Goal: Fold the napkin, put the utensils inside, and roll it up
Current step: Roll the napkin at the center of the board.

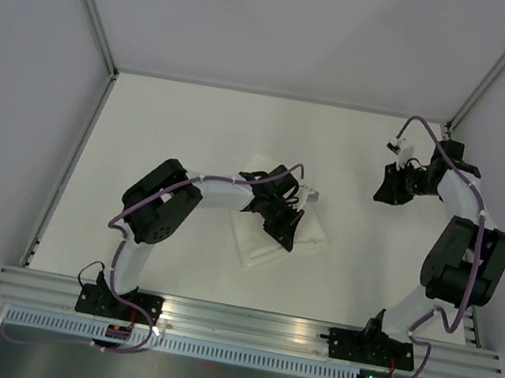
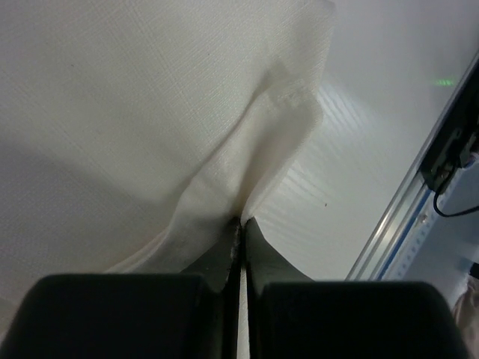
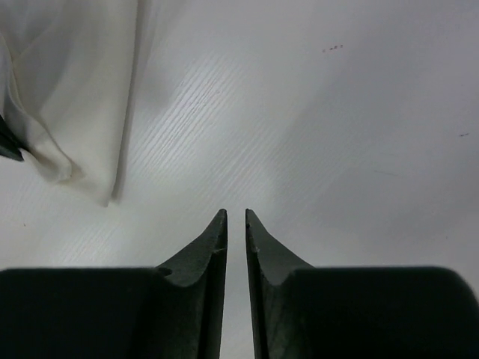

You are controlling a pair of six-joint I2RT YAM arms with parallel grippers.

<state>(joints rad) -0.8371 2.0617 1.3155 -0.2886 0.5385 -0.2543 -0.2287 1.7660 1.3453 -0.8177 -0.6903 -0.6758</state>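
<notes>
The napkin (image 2: 135,112), white and woven, bunches in the left tool (image 2: 241,220).

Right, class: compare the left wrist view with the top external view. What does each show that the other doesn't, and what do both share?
Only the left wrist: the left claw shut on a raised fold of the napkin, weave and hem up close. Only the top: the right claw, off to the right, apart from the cloth, and most of the napkin's outline. Both: napkin, left claw, white table.
</notes>
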